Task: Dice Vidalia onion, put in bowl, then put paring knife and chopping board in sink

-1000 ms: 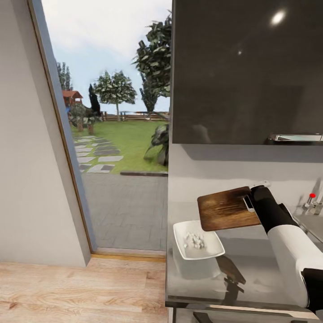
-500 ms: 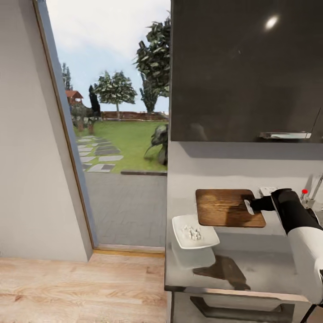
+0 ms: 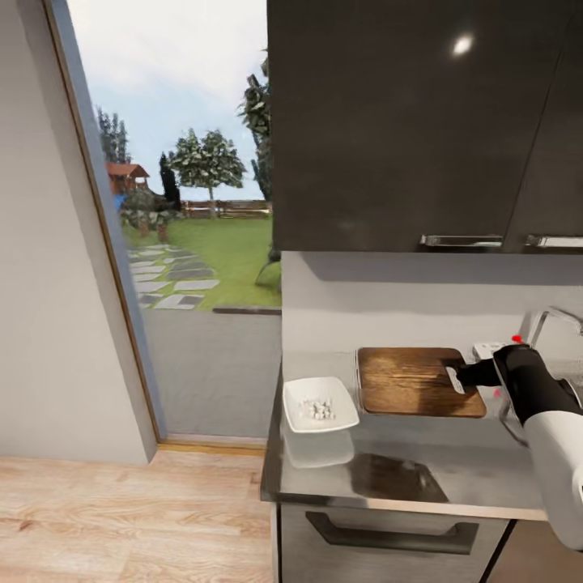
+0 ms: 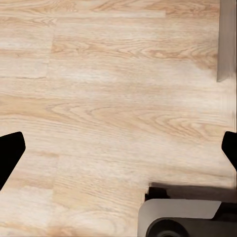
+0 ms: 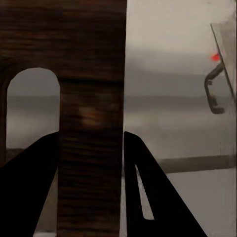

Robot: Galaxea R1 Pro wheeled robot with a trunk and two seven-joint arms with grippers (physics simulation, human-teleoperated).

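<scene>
My right gripper (image 3: 453,378) is shut on the right end of the dark brown chopping board (image 3: 413,380) and holds it level just above the grey countertop (image 3: 470,474). In the right wrist view the board (image 5: 91,74) sits between the two black fingers of that gripper (image 5: 91,140). The white bowl (image 3: 320,403), left of the board, holds small pale bits of diced onion (image 3: 316,409). The sink's chrome tap (image 3: 553,317) with its red dot stands behind my right arm. My left gripper (image 4: 118,148) hangs open over the wooden floor. The paring knife is out of view.
Dark glossy wall cabinets (image 3: 405,121) hang above the counter. A tall glass opening (image 3: 186,243) at the left looks onto a garden. The counter's left end (image 3: 271,453) drops to the wooden floor (image 3: 121,518). My own base (image 4: 180,217) is below the left gripper.
The camera has shifted, so the whole scene sits further left. The chopping board went from tilted over the bowl to level, and now lies clear of the bowl, nearer the tap.
</scene>
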